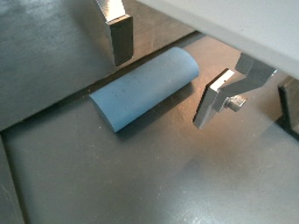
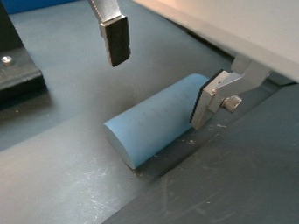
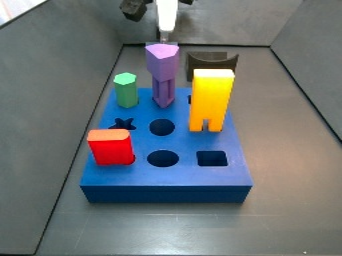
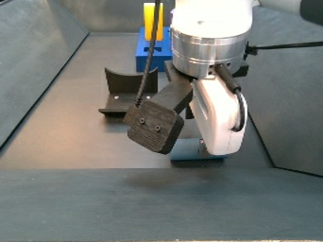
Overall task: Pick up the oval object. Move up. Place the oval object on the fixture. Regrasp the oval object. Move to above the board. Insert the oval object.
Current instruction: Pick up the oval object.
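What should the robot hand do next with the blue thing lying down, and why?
Probably lower a little and close. The gripper is open, its fingers on either side of the oval object, which lies on its side on the floor, not yet held.

The grey-blue oval object lies on its side on the floor between the end effector fingers.

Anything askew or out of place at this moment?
The oval object lies flat on its side on the floor, not upright like the board's pegs. The gripper is open, its fingers straddling it. Nothing looks damaged.
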Available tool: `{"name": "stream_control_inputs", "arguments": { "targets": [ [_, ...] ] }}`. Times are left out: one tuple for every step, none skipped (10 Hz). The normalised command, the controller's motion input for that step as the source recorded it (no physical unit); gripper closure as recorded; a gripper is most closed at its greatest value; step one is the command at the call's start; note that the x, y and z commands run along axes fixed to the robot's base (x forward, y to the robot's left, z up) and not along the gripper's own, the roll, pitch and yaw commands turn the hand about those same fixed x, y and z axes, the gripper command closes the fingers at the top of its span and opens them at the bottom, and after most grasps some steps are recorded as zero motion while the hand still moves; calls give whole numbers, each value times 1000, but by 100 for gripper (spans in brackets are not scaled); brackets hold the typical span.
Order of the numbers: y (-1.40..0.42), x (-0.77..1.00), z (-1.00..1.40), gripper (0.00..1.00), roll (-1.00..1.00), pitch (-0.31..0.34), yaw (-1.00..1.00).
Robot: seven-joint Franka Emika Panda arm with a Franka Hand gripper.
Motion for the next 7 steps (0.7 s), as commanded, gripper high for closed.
{"name": "stream_control_inputs", "arguments": {
  "targets": [
    [0,0,-197,0,-74,-124,0],
    [0,0,-269,0,-143,-187,0],
    [0,-17,-326,0,-324,-250,0],
    [0,0,-114,0,-449,-273,0],
    [43,0,-174,0,-430,-277,-31],
    [157,0,-291,0,-376,-250,-14],
    [106,-40,-446,0,-256,-231,0]
  ]
}}
